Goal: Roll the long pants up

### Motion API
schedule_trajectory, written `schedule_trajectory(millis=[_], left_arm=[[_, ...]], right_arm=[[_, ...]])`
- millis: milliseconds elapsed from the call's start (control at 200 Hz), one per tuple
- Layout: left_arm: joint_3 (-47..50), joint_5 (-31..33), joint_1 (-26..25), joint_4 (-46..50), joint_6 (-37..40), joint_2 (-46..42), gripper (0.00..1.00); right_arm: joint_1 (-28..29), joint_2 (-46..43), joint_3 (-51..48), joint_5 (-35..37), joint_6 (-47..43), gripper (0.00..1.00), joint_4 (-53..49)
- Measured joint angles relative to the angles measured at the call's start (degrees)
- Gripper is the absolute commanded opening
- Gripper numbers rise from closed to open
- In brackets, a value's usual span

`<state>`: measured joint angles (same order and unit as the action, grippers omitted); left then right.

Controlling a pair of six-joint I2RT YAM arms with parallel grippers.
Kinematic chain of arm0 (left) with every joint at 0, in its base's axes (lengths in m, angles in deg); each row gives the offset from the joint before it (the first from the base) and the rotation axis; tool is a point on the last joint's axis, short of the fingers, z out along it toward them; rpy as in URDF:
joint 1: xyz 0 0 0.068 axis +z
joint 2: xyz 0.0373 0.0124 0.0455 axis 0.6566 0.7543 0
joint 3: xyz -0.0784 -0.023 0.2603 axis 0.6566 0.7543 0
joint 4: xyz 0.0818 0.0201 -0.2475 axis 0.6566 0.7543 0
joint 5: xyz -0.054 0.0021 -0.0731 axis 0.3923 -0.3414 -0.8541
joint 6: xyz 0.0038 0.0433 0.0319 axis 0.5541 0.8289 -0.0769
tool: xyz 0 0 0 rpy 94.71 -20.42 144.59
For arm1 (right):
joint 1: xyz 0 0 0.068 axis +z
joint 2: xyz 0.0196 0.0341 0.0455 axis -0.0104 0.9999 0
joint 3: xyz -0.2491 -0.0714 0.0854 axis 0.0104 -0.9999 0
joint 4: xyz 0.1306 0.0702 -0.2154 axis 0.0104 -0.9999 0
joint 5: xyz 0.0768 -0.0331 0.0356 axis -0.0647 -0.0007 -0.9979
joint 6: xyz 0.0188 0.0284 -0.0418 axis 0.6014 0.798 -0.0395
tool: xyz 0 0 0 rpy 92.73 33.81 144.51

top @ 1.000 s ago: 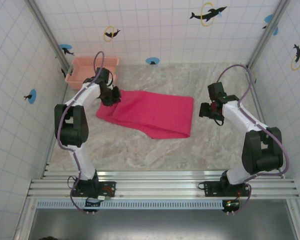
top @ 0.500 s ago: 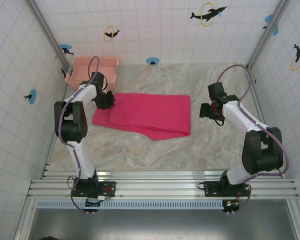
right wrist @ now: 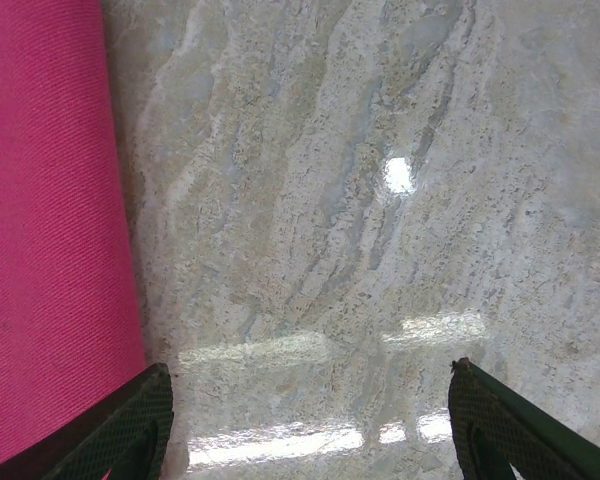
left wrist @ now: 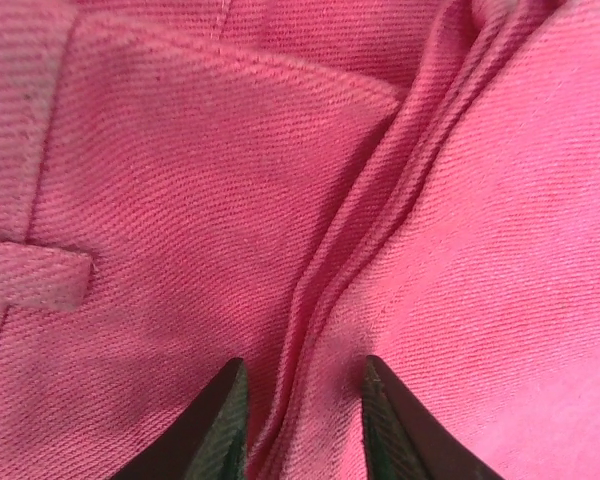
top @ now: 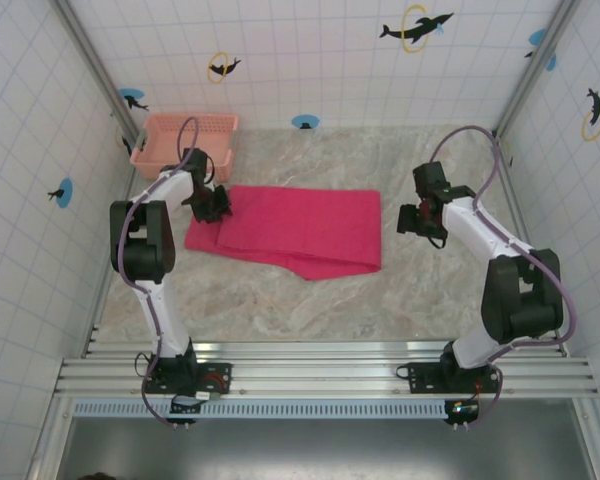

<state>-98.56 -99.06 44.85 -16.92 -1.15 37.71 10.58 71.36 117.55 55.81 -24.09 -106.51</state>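
On the marble table (top: 280,300), one pair of twill pants (top: 300,225) has a fold between the left gripper's closing fingers, the right gripper (right wrist: 310,435) held agape.

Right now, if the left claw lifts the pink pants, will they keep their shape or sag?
Likely sag: the long pants lie flat in layers and bunch into a ridge inside the left claw. Their twill weave probably grips rather than slips.
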Motion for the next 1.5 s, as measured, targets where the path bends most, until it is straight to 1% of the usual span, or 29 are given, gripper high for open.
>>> schedule_trajectory(millis=[55, 80, 115, 490, 796, 946, 1126, 1316, 1501], left_arm=[[0.02, -0.11, 0.0, -0.02, -0.09, 0.0, 0.09], [0.07, -0.11, 0.0, -0.07, 0.17, -0.02, 0.04], [0.13, -0.2, 0.0, -0.15, 0.11, -0.04, 0.0], [0.98, -1.2, 0.0, -0.81, -0.85, -1.53, 0.0], [-2.78, -1.57, 0.48, 3.28, 0.59, -5.16, 0.0], [-3.45, -1.66, 2.05, 4.81, 1.33, -7.1, 0.0], [-3.45, -1.66, 5.62, 6.75, 2.4, -9.88, 0.0], [-3.45, -1.68, 8.52, 7.17, 3.52, -12.31, 0.0], [-3.39, -1.68, 8.46, 7.13, 3.65, -12.5, 0.0]], right_arm=[[0.35, 0.42, 0.02, 0.0, 0.09, 0.75, 0.0], [0.55, 0.59, 0.0, 0.04, 0.2, 0.75, 0.0], [0.79, 0.81, 0.0, 0.0, 0.24, 0.75, 0.02], [2.14, 1.46, 0.09, 0.24, 0.52, 0.75, 0.04], [2.89, 2.4, 0.11, 0.24, 1.16, 0.75, 0.68], [3.19, 3.04, 0.09, 0.22, 1.31, 0.74, 0.96], [3.26, 3.67, 0.11, -0.22, 1.44, 0.74, 1.73], [4.37, 6.43, 0.04, -4.61, 2.45, 0.75, 5.42], [5.18, 10.29, -2.32, -13.81, 6.71, 0.75, 14.82]])
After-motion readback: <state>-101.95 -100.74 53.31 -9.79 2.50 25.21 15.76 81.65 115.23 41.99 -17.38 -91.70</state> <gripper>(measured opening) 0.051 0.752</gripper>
